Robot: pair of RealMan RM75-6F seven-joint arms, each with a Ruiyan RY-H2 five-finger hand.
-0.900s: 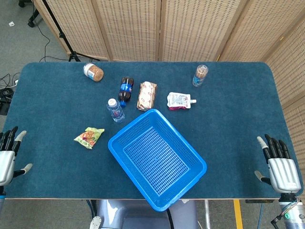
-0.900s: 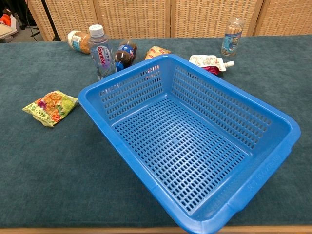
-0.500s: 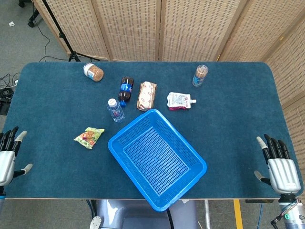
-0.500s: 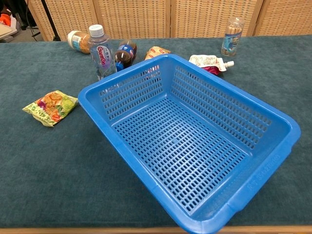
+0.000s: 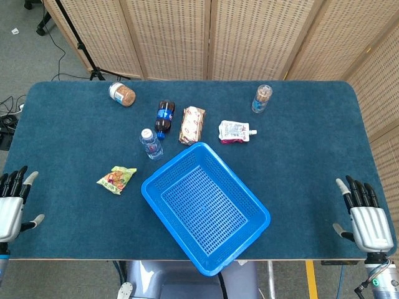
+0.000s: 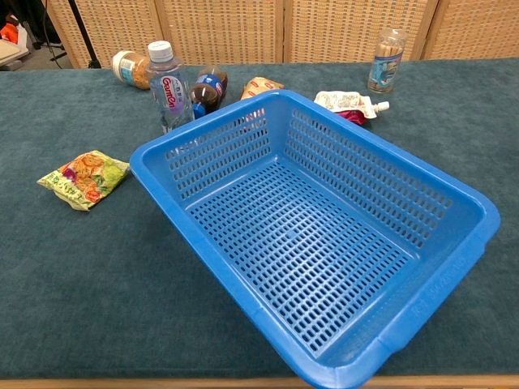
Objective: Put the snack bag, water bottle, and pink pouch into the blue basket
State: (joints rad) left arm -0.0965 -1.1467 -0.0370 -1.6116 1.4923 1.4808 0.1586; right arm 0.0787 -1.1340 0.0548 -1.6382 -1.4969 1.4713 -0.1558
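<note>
The blue basket (image 5: 257, 208) (image 6: 466, 203) sits empty near the table's front edge, turned at an angle. A green snack bag (image 5: 116, 179) (image 6: 84, 178) lies flat to its left. The water bottle (image 5: 150, 144) (image 6: 168, 87) stands upright behind the basket's left corner. The pink pouch (image 5: 235, 132) (image 6: 347, 103) lies beyond the basket's far rim. My left hand (image 5: 11, 205) is at the front left table edge, fingers spread, holding nothing. My right hand (image 5: 363, 215) is at the front right edge, also spread and empty. Neither hand appears in the chest view.
A cola bottle (image 5: 164, 117) and a brown snack pack (image 5: 192, 124) lie behind the basket. A jar (image 5: 121, 94) lies at the back left, and a clear tube container (image 5: 262, 98) stands at the back right. Wicker screens close off the far side.
The left hand has barely moved. Nothing else has moved.
</note>
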